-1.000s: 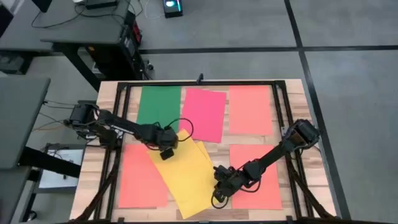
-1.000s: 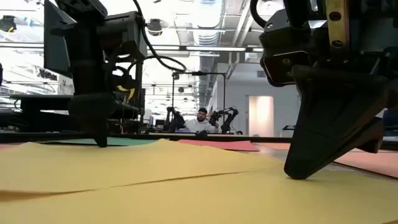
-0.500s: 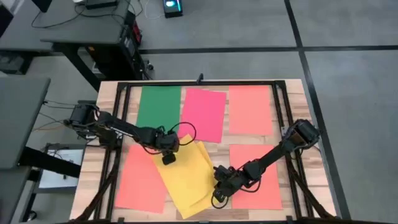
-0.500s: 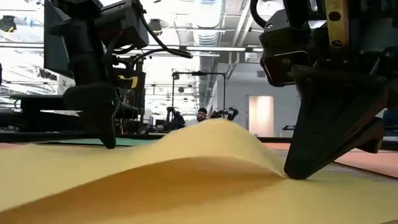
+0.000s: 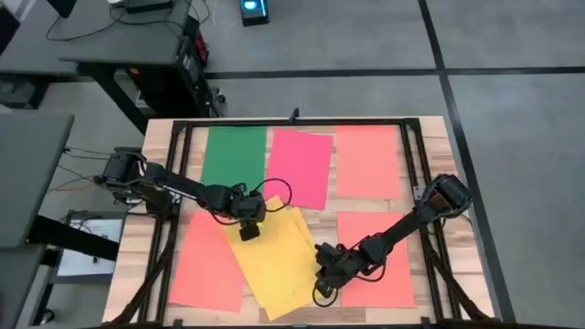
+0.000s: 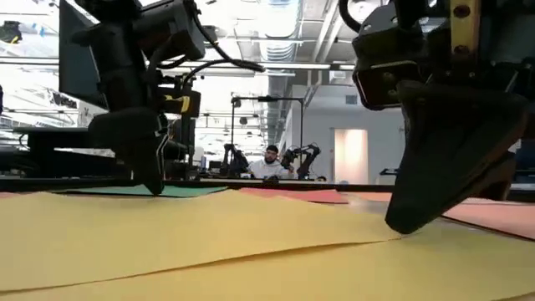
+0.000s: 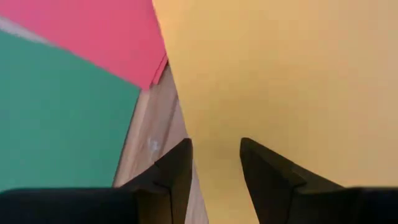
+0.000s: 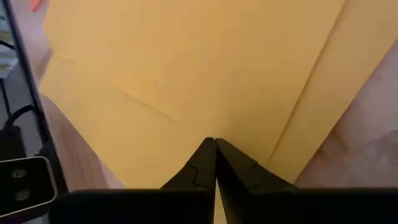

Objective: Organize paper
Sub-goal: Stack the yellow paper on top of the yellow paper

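Yellow paper (image 5: 279,260) on table: left pincer (image 7: 214,163) spread, right pincer (image 8: 215,158) pressed together.

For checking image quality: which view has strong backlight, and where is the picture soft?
Low view: bright ceiling lights behind turn both arms into dark silhouettes, and the near yellow paper looks soft. Left wrist view: the yellow paper is evenly lit, without glare.
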Available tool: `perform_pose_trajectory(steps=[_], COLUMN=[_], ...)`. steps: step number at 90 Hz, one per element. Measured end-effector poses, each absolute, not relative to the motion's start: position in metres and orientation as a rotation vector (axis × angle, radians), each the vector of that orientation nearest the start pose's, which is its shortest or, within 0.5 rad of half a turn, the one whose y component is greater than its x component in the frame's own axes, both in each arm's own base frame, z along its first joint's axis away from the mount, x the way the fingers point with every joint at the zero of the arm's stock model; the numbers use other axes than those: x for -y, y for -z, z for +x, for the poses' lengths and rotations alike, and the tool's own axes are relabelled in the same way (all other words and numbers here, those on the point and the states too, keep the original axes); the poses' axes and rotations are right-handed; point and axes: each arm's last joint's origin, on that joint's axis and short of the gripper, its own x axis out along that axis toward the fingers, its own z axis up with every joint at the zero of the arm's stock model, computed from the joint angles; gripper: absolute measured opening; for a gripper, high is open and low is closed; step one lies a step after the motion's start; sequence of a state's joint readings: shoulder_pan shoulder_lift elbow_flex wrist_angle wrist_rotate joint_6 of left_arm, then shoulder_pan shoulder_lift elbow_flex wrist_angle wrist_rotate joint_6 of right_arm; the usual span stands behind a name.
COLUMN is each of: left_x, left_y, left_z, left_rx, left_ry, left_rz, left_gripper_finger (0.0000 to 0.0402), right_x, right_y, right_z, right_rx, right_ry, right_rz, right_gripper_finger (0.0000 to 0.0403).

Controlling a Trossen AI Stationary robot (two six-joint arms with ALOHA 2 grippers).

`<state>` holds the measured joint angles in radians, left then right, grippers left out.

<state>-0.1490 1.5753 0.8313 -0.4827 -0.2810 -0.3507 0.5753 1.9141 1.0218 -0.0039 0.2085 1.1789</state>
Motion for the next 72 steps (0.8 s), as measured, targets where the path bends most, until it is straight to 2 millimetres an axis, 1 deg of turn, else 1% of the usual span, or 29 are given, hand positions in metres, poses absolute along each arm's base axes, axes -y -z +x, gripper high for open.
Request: perform_pose_trajectory(steps=[11, 18, 27, 36, 40, 53, 64, 72], left_x=[0.033, 0.032, 0.026, 0.017, 0.012, 0.001, -0.001, 0.000], left_y=[-0.166, -0.171, -0.172, -0.171, -0.171, -0.171, -0.165, -0.159], left_z=[0.280, 0.283, 0.284, 0.283, 0.283, 0.283, 0.283, 0.288], left_rx=[-1.132, -1.111, -1.108, -1.126, -1.130, -1.134, -1.171, -1.170], left_ry=[-0.313, -0.340, -0.368, -0.400, -0.415, -0.445, -0.429, -0.422], left_rz=[-0.012, 0.020, 0.034, 0.022, 0.013, -0.014, -0.040, -0.047], left_gripper_finger=[0.0121, 0.0121, 0.0121, 0.0121, 0.0121, 0.0120, 0.0120, 0.0120], right_x=[-0.205, -0.214, -0.228, -0.241, -0.244, -0.253, -0.264, -0.270], right_y=[-0.135, -0.146, -0.157, -0.162, -0.160, -0.141, -0.130, -0.125], right_z=[0.319, 0.323, 0.322, 0.318, 0.313, 0.308, 0.312, 0.317], right_rx=[-0.875, -0.845, -0.819, -0.833, -0.865, -0.962, -1.012, -1.035], right_ry=[0.112, 0.030, -0.072, -0.125, -0.125, -0.117, -0.123, -0.124], right_rz=[0.695, 0.610, 0.485, 0.398, 0.365, 0.311, 0.293, 0.271], right_gripper_finger=[0.0000, 0.0000, 0.0000, 0.0000, 0.0000, 0.0000, 0.0000, 0.0000])
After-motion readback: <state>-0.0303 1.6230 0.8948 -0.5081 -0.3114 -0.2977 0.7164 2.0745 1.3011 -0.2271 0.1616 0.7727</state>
